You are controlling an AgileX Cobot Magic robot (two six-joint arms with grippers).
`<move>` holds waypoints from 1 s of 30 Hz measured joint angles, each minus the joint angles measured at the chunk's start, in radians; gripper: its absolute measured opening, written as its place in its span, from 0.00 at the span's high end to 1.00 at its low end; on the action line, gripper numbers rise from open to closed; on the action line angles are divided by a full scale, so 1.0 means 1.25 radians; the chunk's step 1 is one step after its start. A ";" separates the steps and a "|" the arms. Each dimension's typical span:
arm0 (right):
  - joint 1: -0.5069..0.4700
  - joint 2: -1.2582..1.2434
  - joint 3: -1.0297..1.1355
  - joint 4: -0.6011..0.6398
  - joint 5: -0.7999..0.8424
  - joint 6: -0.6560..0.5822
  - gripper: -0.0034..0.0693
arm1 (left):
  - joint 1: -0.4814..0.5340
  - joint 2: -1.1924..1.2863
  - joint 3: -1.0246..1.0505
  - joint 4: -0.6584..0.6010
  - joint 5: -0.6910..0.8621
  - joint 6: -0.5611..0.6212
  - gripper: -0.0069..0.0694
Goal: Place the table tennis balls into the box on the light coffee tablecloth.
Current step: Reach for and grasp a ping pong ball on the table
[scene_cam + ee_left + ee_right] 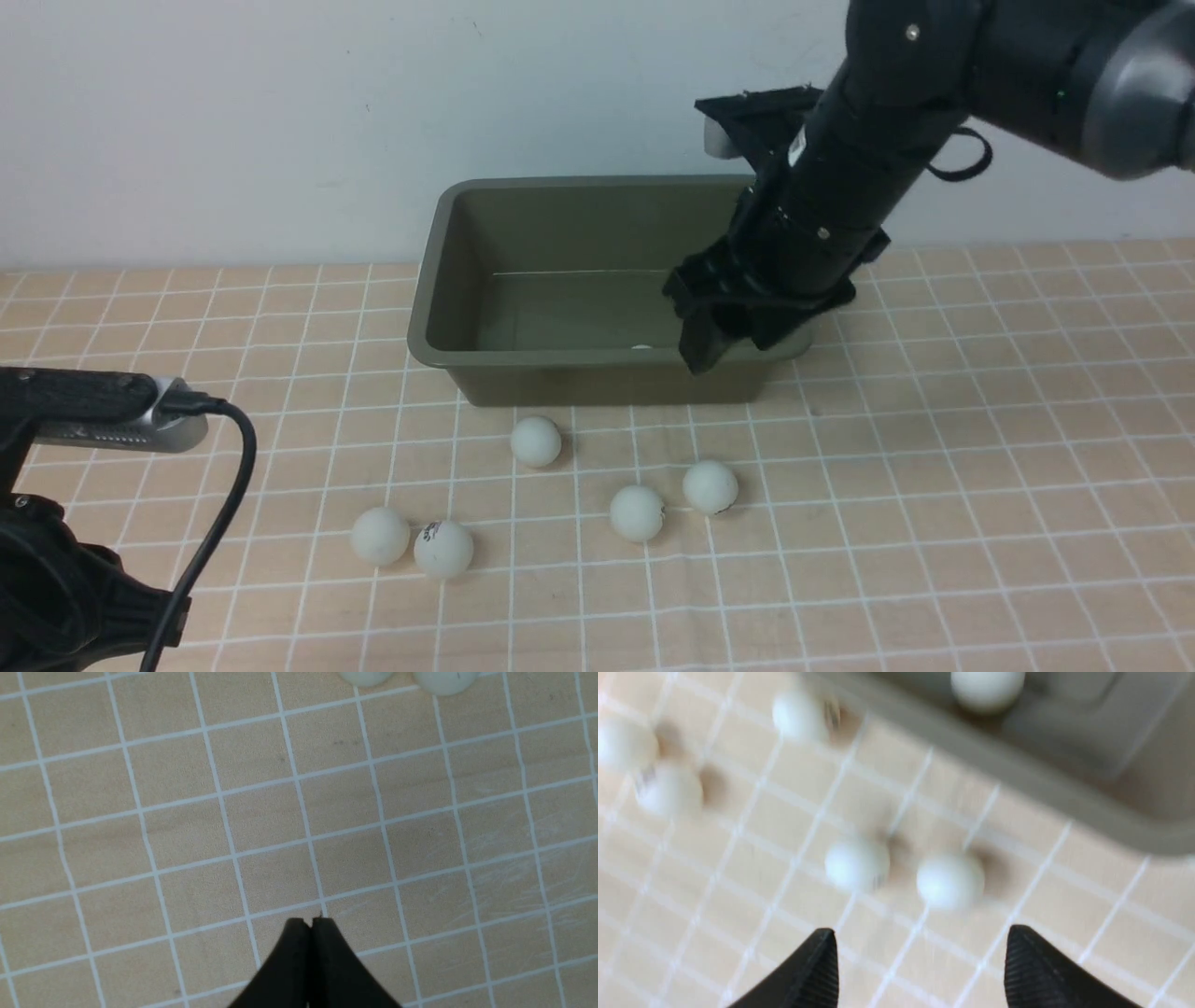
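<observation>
Sitting on a light tan tablecloth (pixel 934 467) ruled by thin white lines into small squares, an olive-green plastic box (pixel 579 383) shows rounded corners, a flared rim and sloping walls. One small white ball (pixel 987 688) lies inside it near the front wall; from the front only a sliver of it shows above the rim.

Five more matte white balls rest on the cloth in front of the box. One (pixel 536 441) lies just before the front wall. Farther forward on the left, a plain ball (pixel 380 536) sits right beside another (pixel 443 548) that has a dark printed mark. To the right, two more (pixel 638 512) (pixel 710 487) lie close together but apart.

The right pincer (pixel 923 938) hangs over the box's right front corner, its black ridged fingers spread wide with nothing between them. The left pincer (pixel 310 921) is closed tip to tip, empty, above bare cloth at the near left.
</observation>
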State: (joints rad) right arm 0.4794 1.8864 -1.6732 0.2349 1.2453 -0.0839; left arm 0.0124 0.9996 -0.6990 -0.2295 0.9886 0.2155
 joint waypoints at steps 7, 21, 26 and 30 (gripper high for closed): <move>0.067 -0.023 0.142 -0.014 -0.002 -0.149 0.35 | 0.000 0.000 0.000 0.000 -0.001 0.000 1.00; 0.125 0.034 0.151 -0.152 -0.143 -0.213 0.35 | 0.000 0.000 0.000 -0.001 -0.001 0.000 1.00; 0.125 0.056 0.151 -0.175 -0.167 -0.213 0.35 | 0.000 0.000 0.000 -0.001 -0.001 0.000 1.00; 0.125 0.079 0.151 -0.194 -0.175 -0.213 0.35 | 0.000 0.000 0.000 -0.001 -0.001 0.000 1.00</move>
State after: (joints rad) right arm 0.6354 1.9857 -1.4847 -0.0074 1.0261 -0.3506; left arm 0.0124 0.9996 -0.6990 -0.2305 0.9876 0.2155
